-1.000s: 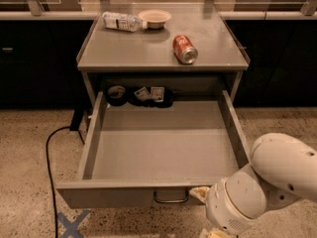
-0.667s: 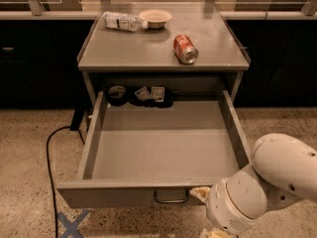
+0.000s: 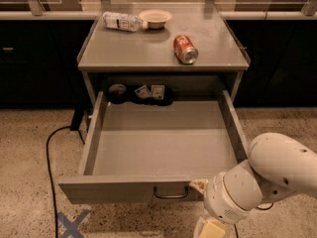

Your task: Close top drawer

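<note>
The gripper, at the end of the robot's rounded white arm, is hovering low at the right of the view, just in front of the drawer's front panel. One tan tip is sitting right at the panel's lower edge, just right of the small wire loop handle; the gripper is wide open. The wide shallow grey metal top drawer is standing pulled far out of the grey metal bench, its front panel lying nearest the camera and just left of the gripper. At the back of the opening, under the bench top, dark round objects with small pale cards are lying. On the bench top, a red drink can is lying on its side, with a crumpled clear plastic bottle and a shallow cream bowl side by side towards the rear. A black cable is trailing over the speckled floor on the left, near a blue tape cross.
</note>
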You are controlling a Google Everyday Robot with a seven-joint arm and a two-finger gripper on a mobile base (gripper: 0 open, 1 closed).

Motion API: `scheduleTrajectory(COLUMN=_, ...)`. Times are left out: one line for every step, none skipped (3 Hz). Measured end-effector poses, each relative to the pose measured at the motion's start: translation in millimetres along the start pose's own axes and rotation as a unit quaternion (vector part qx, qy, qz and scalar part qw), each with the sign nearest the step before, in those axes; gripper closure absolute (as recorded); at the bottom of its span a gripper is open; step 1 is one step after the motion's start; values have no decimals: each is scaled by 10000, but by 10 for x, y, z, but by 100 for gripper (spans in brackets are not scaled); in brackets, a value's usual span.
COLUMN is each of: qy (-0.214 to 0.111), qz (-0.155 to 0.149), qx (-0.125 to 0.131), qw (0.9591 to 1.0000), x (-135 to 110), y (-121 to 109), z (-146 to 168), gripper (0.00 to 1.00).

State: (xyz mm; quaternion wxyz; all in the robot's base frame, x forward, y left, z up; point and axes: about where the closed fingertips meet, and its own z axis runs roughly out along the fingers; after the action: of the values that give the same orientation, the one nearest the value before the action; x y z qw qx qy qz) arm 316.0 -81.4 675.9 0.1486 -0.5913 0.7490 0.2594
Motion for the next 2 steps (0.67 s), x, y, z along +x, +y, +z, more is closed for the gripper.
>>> scheduleTrajectory(qy=0, qz=0, qx=1, qw=10000, x=0, y=-1, z=0, gripper=0)
scheduleTrajectory(qy=-44, qz=9, qx=100, qw=9999, x=-34, y=-100, z=-16, gripper=0)
